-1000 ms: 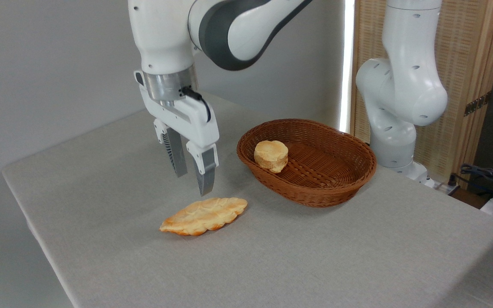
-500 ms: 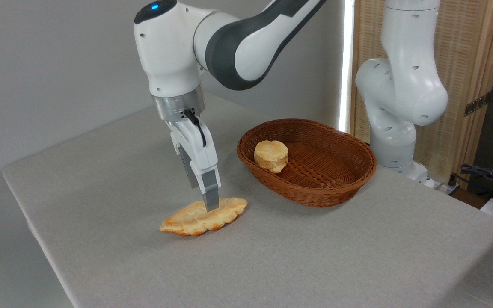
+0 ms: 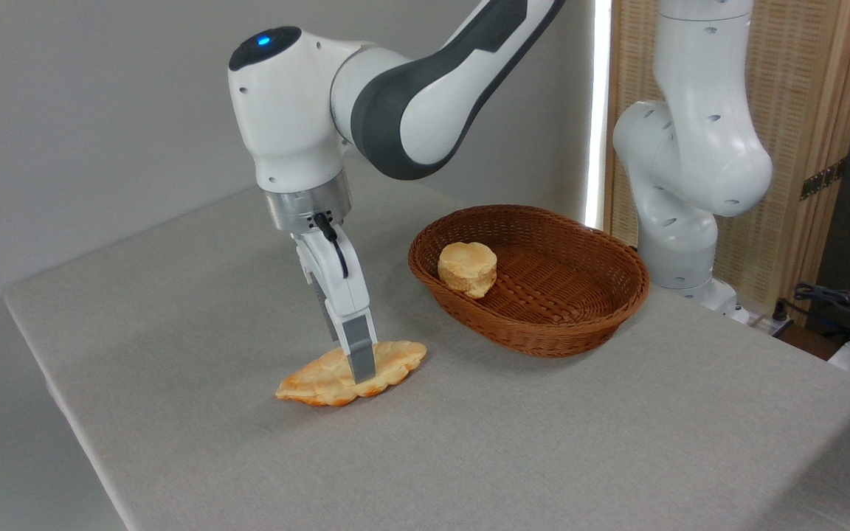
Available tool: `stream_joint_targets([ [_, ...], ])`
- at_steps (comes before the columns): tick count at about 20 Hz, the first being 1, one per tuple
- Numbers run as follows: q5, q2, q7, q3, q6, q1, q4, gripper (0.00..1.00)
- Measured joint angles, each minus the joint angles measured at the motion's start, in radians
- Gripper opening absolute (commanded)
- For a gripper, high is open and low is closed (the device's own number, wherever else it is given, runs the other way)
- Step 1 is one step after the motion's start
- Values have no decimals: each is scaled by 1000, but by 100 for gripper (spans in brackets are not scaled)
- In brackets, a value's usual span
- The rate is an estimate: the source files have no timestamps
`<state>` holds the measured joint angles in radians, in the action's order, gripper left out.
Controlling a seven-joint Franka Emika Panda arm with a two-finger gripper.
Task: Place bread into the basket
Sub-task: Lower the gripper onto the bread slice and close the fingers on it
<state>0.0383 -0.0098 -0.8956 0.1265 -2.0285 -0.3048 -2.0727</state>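
Golden bread lies flat on the grey worktop, not yet lifted, with the hand down at its middle; both fingers show, the far one only partly, so I cannot tell whether the hand has closed. Beyond, the basket holds only a bun, so carry and drop both seem left, and perhaps the grasp too.

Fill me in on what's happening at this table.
A white Franka arm has its claw down on the flat leaf-shaped bread, which lies on the grey table. The near finger crosses the front of the pastry's middle; the other finger is partly hidden behind it, so whether the grip has closed can't be told. To the right sits the wicker basket, apart from the bread, with a small round bun in it. The bread is not yet in the basket.
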Motion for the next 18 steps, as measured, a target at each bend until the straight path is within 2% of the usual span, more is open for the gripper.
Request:
stream_joint_targets([
  [16,-12,41,-3,1,-39,1,0,99],
  [18,-12,45,-3,1,-41,1,0,72],
])
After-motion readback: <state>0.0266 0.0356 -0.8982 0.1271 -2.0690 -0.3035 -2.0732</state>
